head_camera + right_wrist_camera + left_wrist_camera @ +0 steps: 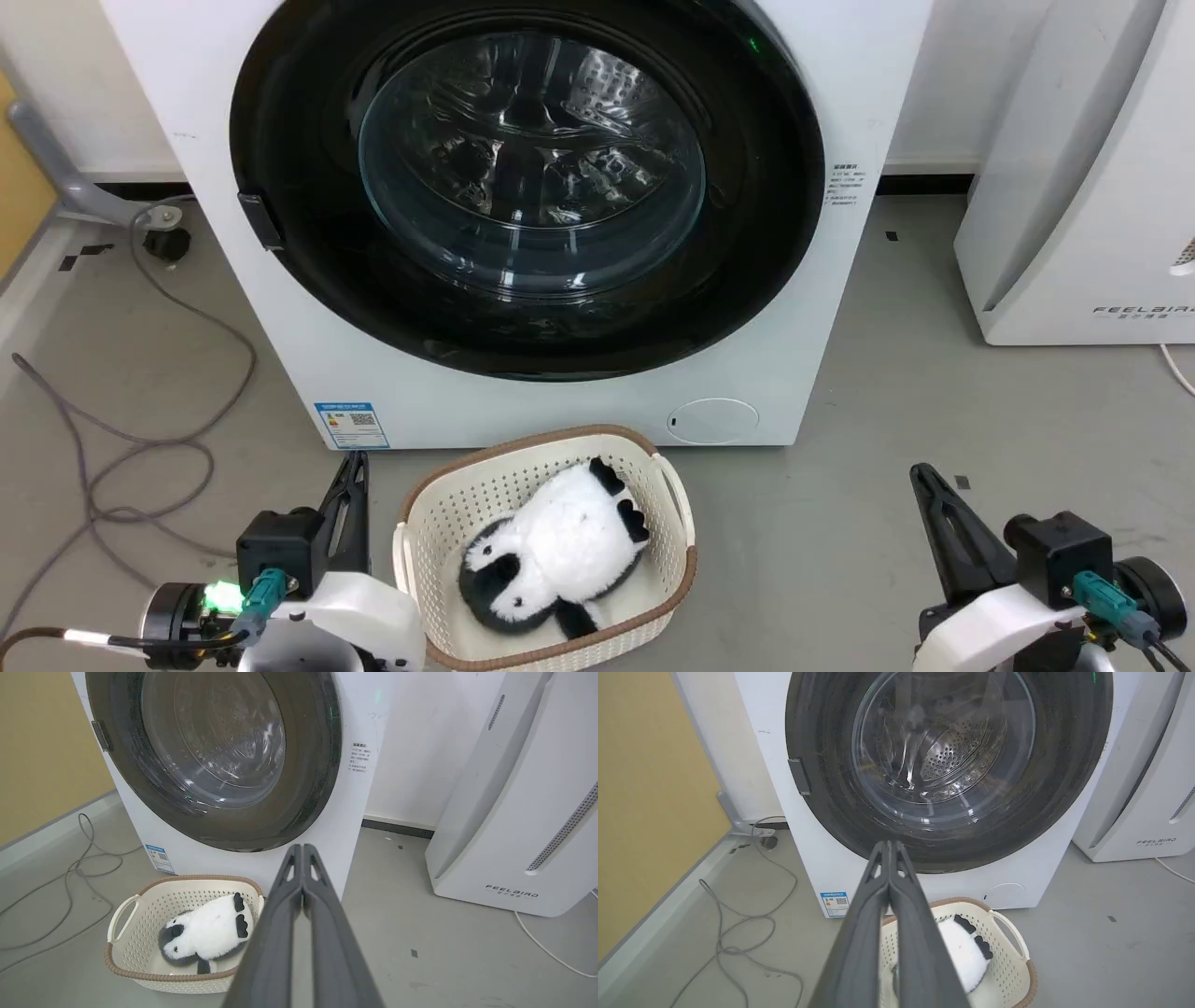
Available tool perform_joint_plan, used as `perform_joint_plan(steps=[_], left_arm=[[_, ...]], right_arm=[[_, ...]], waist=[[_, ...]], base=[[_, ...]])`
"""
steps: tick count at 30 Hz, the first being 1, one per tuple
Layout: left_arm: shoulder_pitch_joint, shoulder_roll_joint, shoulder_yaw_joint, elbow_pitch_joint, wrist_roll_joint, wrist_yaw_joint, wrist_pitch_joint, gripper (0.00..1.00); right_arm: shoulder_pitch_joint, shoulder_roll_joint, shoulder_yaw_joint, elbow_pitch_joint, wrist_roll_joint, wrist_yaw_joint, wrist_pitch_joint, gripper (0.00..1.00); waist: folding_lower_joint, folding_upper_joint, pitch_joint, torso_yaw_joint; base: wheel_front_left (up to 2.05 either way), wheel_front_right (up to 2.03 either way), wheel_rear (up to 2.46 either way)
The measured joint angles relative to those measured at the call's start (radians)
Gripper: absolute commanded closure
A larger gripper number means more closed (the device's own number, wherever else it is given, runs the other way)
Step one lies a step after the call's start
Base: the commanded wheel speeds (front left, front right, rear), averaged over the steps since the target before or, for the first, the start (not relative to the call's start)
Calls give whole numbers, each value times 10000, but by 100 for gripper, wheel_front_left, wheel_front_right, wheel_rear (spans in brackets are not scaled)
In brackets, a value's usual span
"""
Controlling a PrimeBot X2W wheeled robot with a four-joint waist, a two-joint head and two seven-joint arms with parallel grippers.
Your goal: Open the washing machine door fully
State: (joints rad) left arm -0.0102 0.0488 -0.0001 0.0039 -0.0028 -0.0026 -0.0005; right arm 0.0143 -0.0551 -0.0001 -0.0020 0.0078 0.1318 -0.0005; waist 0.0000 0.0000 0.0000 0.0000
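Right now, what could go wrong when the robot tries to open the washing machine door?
The washing machine door is shut and glossy, with a small dark tab on its left edge, so the closed left gripper might slip off. The basket holding the panda plush sits below the door; a careless reach could knock it. The loose grey cable lying to the left might snag the robot.
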Motion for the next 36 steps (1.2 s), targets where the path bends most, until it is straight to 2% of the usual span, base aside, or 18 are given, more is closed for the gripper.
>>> perform_joint_plan(steps=[22,23,36], left_arm=[[0,0,0,0,0,0,2,100],[0,0,0,0,0,0,0,0],[-1,-2,-111,44,-2,-2,-98,0]], right_arm=[[0,0,-2,0,0,0,0,100],[0,0,0,0,0,0,0,0],[8,-2,4,-2,19,2,-102,0]], waist=[[0,0,0,0],[0,0,0,0],[0,0,14,1]], base=[[0,0,0],[0,0,0],[0,0,0]])
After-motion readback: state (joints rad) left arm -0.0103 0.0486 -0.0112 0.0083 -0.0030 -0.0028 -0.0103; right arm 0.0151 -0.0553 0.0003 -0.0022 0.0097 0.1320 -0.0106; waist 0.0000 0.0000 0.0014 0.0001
